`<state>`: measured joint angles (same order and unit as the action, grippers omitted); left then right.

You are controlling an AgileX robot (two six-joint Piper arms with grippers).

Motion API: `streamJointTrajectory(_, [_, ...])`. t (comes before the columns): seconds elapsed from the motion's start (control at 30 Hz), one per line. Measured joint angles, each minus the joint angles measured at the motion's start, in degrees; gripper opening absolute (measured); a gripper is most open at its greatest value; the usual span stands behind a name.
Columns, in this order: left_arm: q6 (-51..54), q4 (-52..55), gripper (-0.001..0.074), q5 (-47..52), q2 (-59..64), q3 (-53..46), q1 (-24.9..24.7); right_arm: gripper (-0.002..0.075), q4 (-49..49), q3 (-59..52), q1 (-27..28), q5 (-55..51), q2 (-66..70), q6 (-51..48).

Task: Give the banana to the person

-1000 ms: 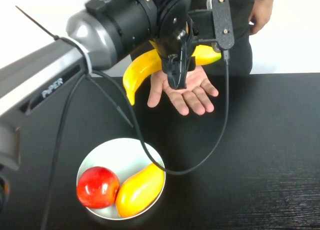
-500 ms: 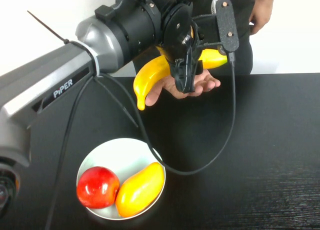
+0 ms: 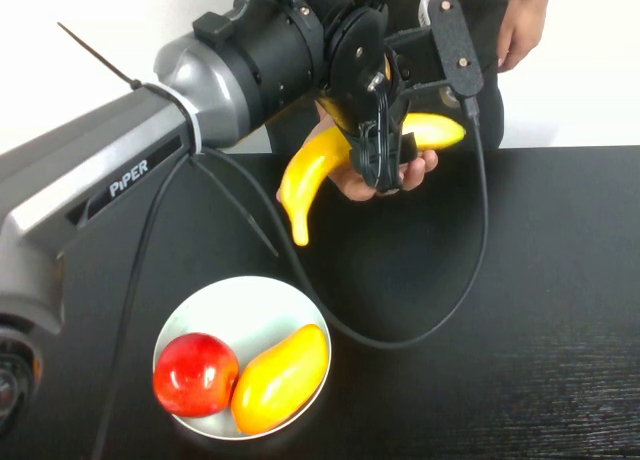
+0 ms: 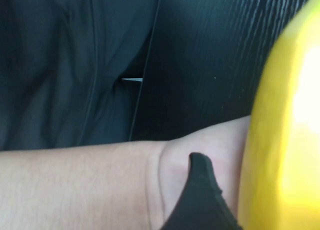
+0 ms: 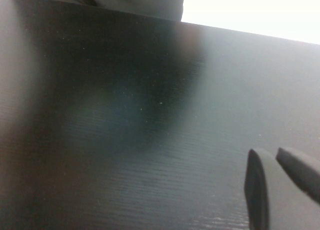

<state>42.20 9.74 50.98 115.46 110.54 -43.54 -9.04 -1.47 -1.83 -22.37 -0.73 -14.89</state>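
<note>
The banana (image 3: 310,180) is long, curved and yellow. My left gripper (image 3: 385,170) is shut on its middle and holds it above the far edge of the black table, right over the person's upturned hand (image 3: 420,165). That hand's fingers curl up around the banana and my gripper. The person (image 3: 490,90) stands behind the table in dark clothes, with the other hand (image 3: 520,30) at the hip. In the left wrist view the banana (image 4: 285,140) lies against one black fingertip (image 4: 200,195), over the person's bare wrist (image 4: 75,185). My right gripper (image 5: 277,175) is shut, empty and low over bare table.
A white plate (image 3: 250,300) near the front left holds a red apple (image 3: 195,373) and a yellow-orange mango-shaped fruit (image 3: 280,378). My left arm's cable (image 3: 440,310) hangs in a loop over the black table (image 3: 520,310).
My left gripper moved right and down with the banana, whose free end dipped lower. The person's open palm rose and closed its fingers around the banana.
</note>
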Motion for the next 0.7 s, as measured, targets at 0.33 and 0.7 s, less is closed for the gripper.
streamJointTrajectory(0.33, [-0.1, -0.3, 0.0512, 0.5, -1.1, 0.0, 0.0, -0.0011, 0.0, 0.0, 0.0, 0.0, 0.0, -0.1])
streamJointTrajectory(0.7, [-3.1, 1.8, 0.0510, 2.5, -2.2, 0.0, -1.2, -0.0011, 0.0, 0.0, 0.0, 0.0, 0.0, -0.1])
